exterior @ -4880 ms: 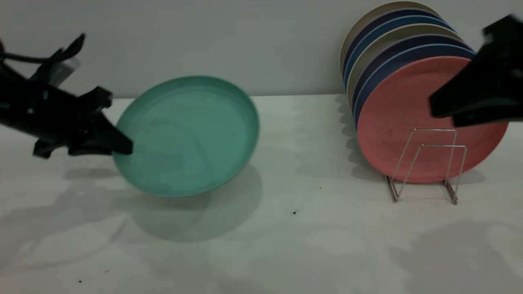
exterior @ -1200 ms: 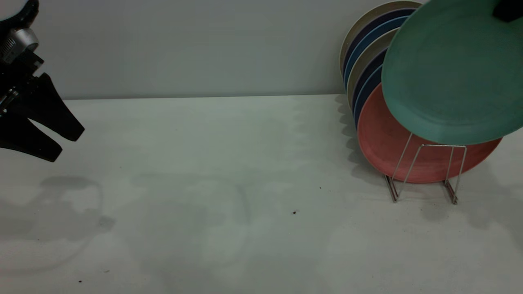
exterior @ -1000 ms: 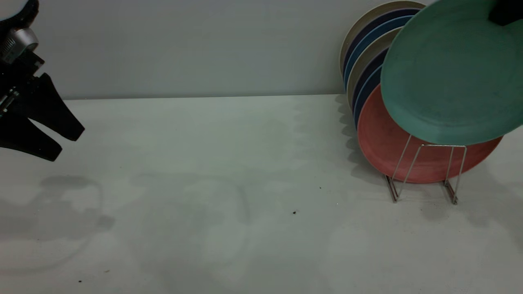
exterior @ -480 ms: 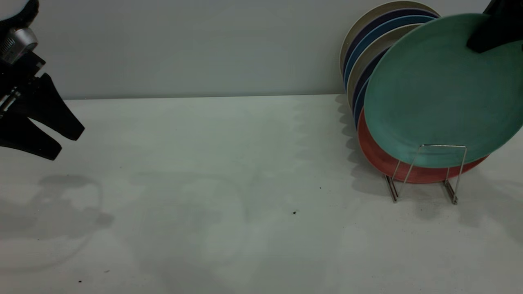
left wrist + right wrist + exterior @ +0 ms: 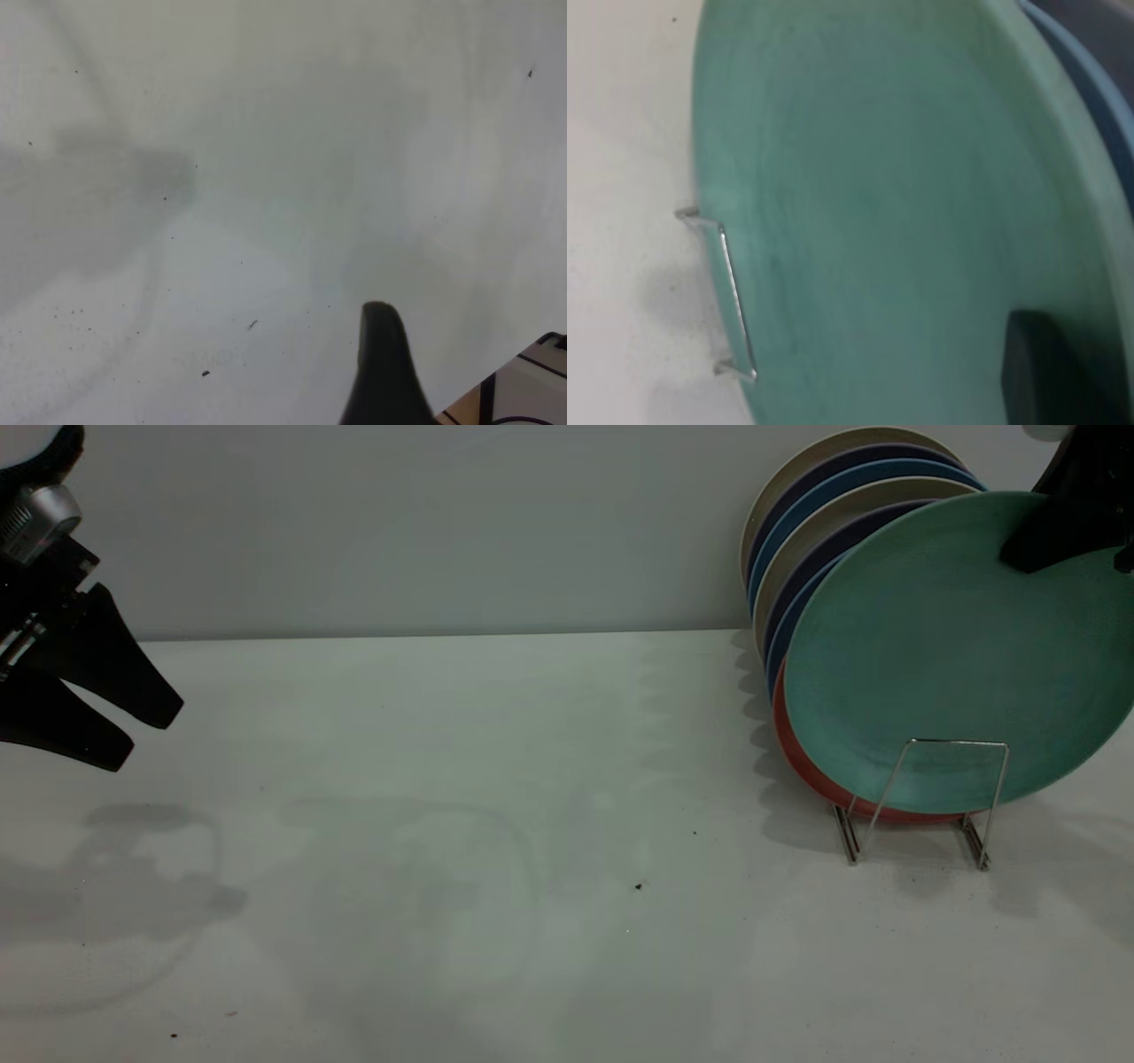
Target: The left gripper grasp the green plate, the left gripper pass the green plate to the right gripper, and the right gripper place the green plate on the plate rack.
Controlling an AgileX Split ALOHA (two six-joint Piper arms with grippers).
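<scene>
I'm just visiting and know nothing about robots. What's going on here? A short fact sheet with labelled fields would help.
Green plate: held on edge in the plate rack, behind its front wire loop
Behind it: pink plate, then blue plates and beige plates
Right claw: shut on the green plate's upper rim
Left claw: open, holding nothing, at the far left above the table

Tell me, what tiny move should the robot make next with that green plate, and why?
Probably lower it a little, then open the right gripper and let go. The green plate is in the plate rack but not yet down on its base, behind the front wire loop and in front of the pink plate, so the right gripper still holds it up. The left gripper waits, open, far left.
</scene>
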